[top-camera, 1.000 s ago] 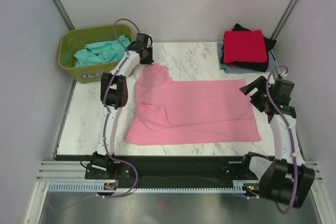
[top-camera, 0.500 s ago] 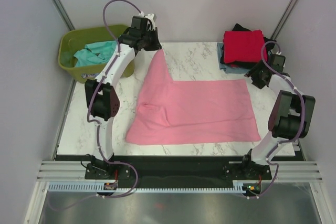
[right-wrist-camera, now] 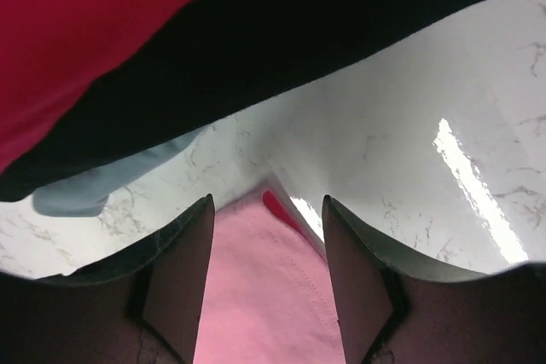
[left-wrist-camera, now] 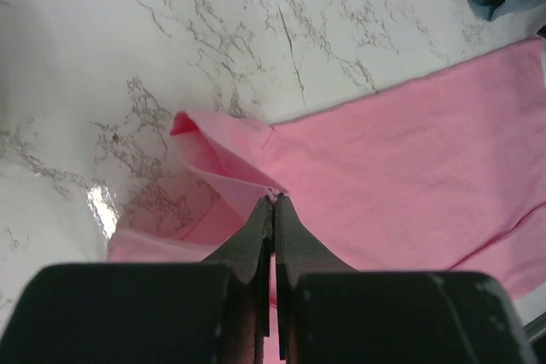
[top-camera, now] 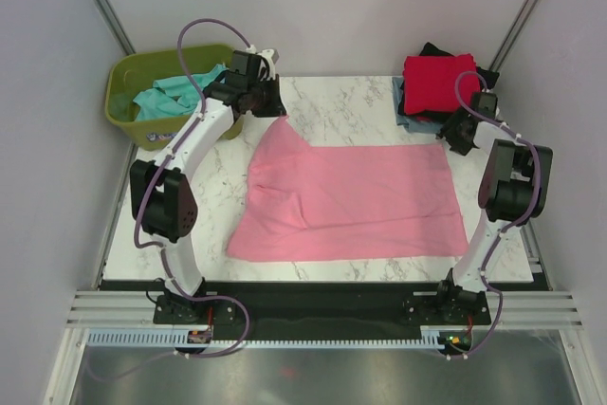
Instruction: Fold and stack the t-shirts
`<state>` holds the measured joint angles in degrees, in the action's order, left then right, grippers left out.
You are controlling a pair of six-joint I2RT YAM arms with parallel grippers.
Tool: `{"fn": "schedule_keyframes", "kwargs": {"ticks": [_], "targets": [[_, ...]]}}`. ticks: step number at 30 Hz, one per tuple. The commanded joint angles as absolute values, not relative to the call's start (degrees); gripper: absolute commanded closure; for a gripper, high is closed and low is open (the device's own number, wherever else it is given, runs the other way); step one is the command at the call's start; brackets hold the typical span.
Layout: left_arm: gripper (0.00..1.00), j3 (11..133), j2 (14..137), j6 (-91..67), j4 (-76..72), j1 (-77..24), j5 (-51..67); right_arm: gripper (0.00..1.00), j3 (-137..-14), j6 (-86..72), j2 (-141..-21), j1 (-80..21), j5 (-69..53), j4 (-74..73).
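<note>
While the left gripper (left-wrist-camera: 274, 202) has its two dark fingers pressed together on a pinched ridge of the large pink cotton t-shirt (top-camera: 360, 201), the rest of that shirt lies spread across the middle of the white marble-patterned table (top-camera: 351, 101). The pinched spot is the shirt's peak at its 11 o'clock corner. It is raised well off the marble, and the wrist view shows the cloth folding over itself just beyond the fingertips. The long body of the shirt runs out toward 3 o'clock, with loose wrinkles along its 9 o'clock side.

The right gripper (right-wrist-camera: 266, 206) sits at the shirt's 2 o'clock corner. Its jaws stand wide apart, one on each side of the pink corner, closed on nothing; whether the fingers touch the cloth I cannot tell.

Just past it, at the table's 1 o'clock corner, lies a folded pile. A red t-shirt (top-camera: 438, 82) is on top, a black t-shirt (top-camera: 432, 51) is under it, and a grey-blue t-shirt (top-camera: 406, 111) is at the bottom, its edge showing toward 9 o'clock.

On the table at 10 o'clock stands an olive-green plastic tub (top-camera: 142, 130) with a crumpled teal t-shirt (top-camera: 171, 97) inside it.
</note>
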<state>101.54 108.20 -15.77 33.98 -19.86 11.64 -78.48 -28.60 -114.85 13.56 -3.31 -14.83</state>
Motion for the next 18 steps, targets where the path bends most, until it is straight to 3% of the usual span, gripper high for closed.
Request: {"fn": "schedule_keyframes", "kwargs": {"ticks": [1, 5, 8, 11, 16, 18], "targets": [[0.98, 99.4, 103.7, -14.4, 32.4, -20.2, 10.7, 0.40, -80.5, -27.2, -116.5, 12.0, -2.0, -14.5], [0.98, 99.1, 103.8, -14.3, 32.3, -20.1, 10.8, 0.43, -79.8, -26.9, -116.2, 11.3, -1.4, -14.2], [0.98, 99.2, 104.0, -14.6, 32.4, -20.2, 11.3, 0.51, -79.6, -26.8, -116.2, 11.1, -1.5, -14.2], [0.98, 99.0, 103.8, -14.7, 32.4, -20.2, 11.3, 0.64, -79.4, -26.5, -116.1, 11.0, -1.6, -14.2], [0.98, 97.5, 103.1, -14.7, 32.3, -20.2, 10.5, 1.00, -78.5, -25.9, -116.3, 11.1, 0.9, -14.2], [0.98, 96.2, 102.0, -14.2, 32.4, -20.1, 10.0, 1.00, -79.1, -25.6, -116.0, 11.1, 0.4, -14.2]]}}
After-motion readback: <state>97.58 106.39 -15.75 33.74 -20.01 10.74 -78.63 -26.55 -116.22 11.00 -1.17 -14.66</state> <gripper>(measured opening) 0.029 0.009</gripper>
